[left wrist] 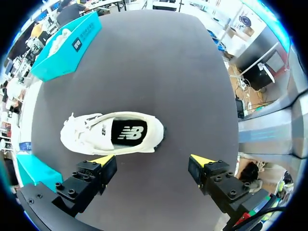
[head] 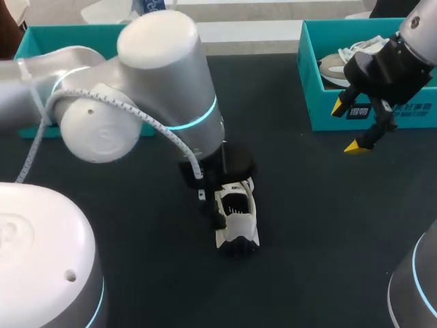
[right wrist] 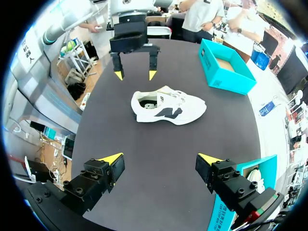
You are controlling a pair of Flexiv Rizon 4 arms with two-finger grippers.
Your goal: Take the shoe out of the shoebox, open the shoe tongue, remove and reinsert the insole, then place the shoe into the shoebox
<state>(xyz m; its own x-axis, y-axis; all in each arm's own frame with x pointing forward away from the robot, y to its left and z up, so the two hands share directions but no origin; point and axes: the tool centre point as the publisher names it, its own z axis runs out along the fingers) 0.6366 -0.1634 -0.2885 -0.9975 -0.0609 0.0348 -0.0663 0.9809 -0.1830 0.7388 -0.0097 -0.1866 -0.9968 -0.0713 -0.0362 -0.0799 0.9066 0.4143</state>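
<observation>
Hovering my left gripper [left wrist: 153,160], spread, over the white lace-up sneaker [left wrist: 89,137]; right gripper [right wrist: 160,159], also spread, hangs at two o'clock by the teal cardboard shoebox [head: 321,102].

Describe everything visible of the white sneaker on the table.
The white low-top sneaker stands upright on its sole on the black table. It has white laces, a dark side logo and a black printed insole showing in its opening. The open left gripper hangs close above; nothing but the table appears to touch it.
</observation>
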